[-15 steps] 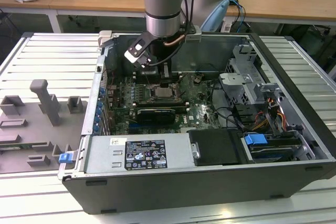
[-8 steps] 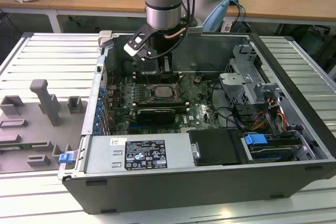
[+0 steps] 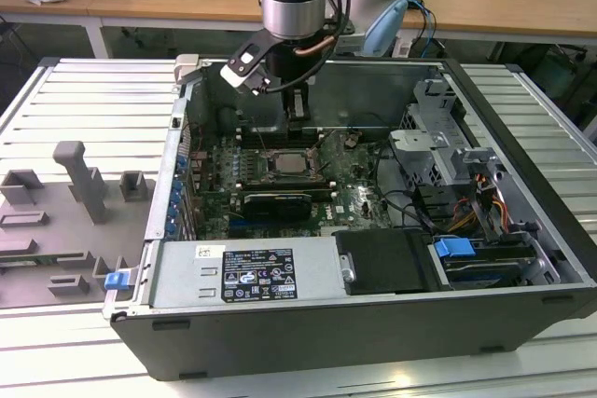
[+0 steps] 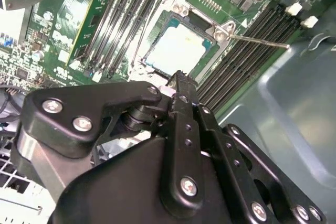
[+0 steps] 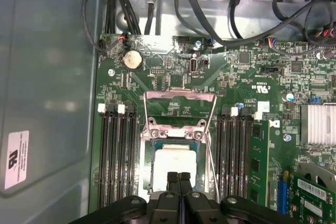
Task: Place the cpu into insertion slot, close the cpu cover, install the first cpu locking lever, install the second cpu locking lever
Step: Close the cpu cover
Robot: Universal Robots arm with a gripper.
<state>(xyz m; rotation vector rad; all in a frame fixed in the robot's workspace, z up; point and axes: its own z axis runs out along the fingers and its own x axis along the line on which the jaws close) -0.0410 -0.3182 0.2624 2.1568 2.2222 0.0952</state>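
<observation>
Above the seated cpu [image 5: 172, 162], the end effector [image 5: 179, 176] hangs closed and empty; the raised cpu cover [image 5: 178, 96] probably wants an even push

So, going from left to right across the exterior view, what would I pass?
Grey plastic blocks → square chip → black panel → blue tab.

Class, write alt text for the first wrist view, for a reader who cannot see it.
The shut gripper hangs over the cpu, which sits in the insertion slot on a green motherboard. The cpu cover is swung open beyond it, with black memory slots either side.
</observation>
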